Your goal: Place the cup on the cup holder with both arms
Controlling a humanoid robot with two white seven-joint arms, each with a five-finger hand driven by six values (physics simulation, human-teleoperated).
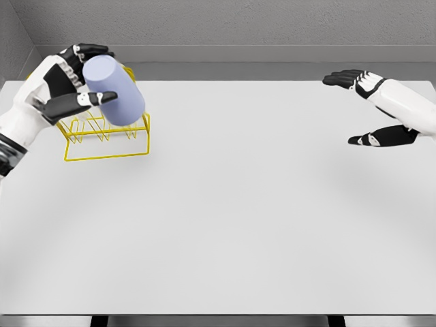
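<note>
Head view shows you near the end: your left hand (pixel 68 82) grips the lavender cylindrical cup (pixel 113 90), tilted, over the yellow wire cup holder (pixel 109 139) at upper left of the frame. Seating and release look left to do. Your right hand (pixel 371 109) hovers spread and empty at upper right.
</note>
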